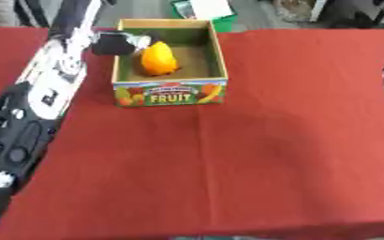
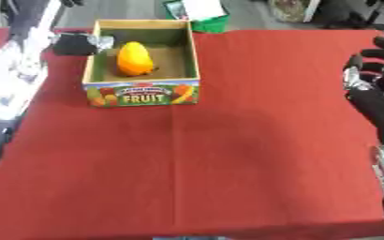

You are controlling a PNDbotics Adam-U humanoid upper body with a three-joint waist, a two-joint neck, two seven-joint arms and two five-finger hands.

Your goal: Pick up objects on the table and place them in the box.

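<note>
A cardboard box [image 1: 218, 51] with a "FRUIT" label on its front stands at the far left of the red table. Inside it, an orange-yellow fruit [image 1: 158, 58] lies on its side on the left part of the floor. My left arm runs up the left side of the view. Its hand [image 1: 115, 43] is at the box's left wall, level with the rim and right beside the top of the fruit. Whether it touches the fruit is unclear. My right hand [image 2: 371, 91] rests at the right edge, fingers up and relaxed, holding nothing.
The red tablecloth [image 1: 253, 150] covers the whole table in front of the box. Beyond the far edge, a green container [image 1: 203, 10] with a white sheet stands on the floor.
</note>
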